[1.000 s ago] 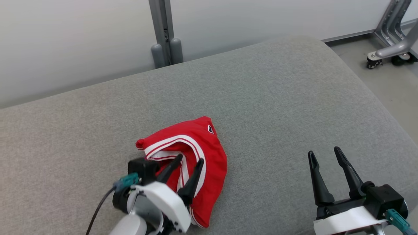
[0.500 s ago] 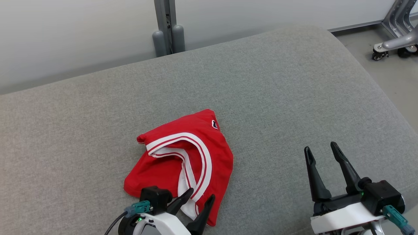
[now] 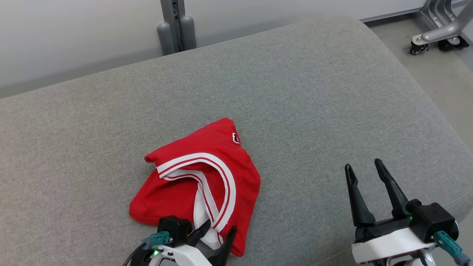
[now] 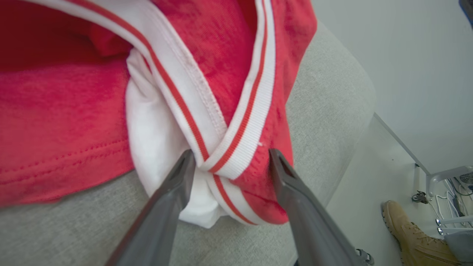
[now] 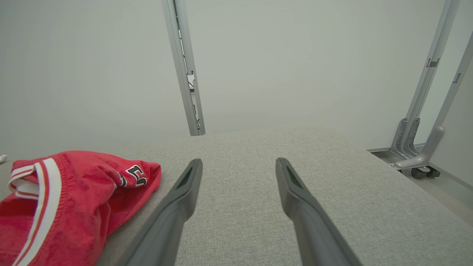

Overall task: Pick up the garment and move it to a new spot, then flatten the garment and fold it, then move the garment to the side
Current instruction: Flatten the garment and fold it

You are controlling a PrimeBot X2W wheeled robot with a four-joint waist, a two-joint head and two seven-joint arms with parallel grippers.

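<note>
Red cloth with white-and-red ribbed trim, the garment lay crumpled on the grey upholstered cushion, toward its near left part. My left gripper stood at the garment's near edge, jaws spread wide and holding nothing. In my left wrist view, the crossing of two ribbed bands and a fold of white lining sat between the fingertips; I could not tell whether they touched the cloth. My right gripper was likewise agape and empty, over bare cushion well right of the garment. A person's tan boot stood on the floor past the cushion's edge.
</note>
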